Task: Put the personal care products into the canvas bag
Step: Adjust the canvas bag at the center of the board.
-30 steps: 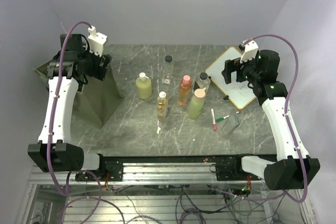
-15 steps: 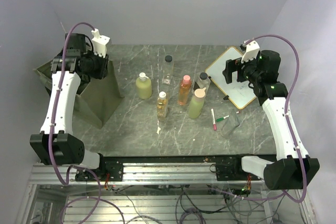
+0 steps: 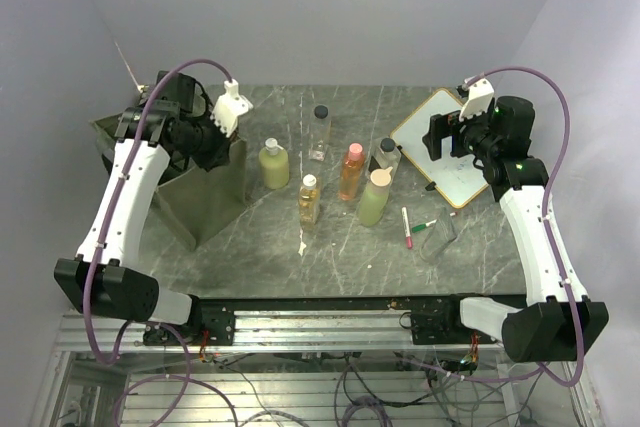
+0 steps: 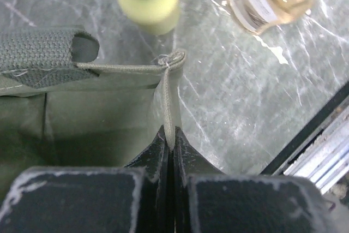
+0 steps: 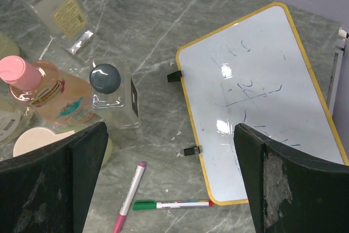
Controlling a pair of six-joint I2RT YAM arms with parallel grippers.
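Canvas bag [image 4: 98, 113] rim clenched in left pincer [image 4: 170, 135], pale yellow-green bottle [image 4: 148, 1] near its corner, right pincer [image 5: 169, 129] released

A yellow-framed whiteboard [image 5: 262, 96] is lying on the grey worktop [image 3: 260, 237], a pink marker [image 5: 130, 197] and green marker [image 5: 172, 204] lying nearby.

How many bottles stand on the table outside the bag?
6: yellow-green bottle nearest the canvas bag, clear bottle at the back, amber bottle in front, and orange bottle, light green bottle and dark-capped bottle by the whiteboard. Others may hide inside the bag.
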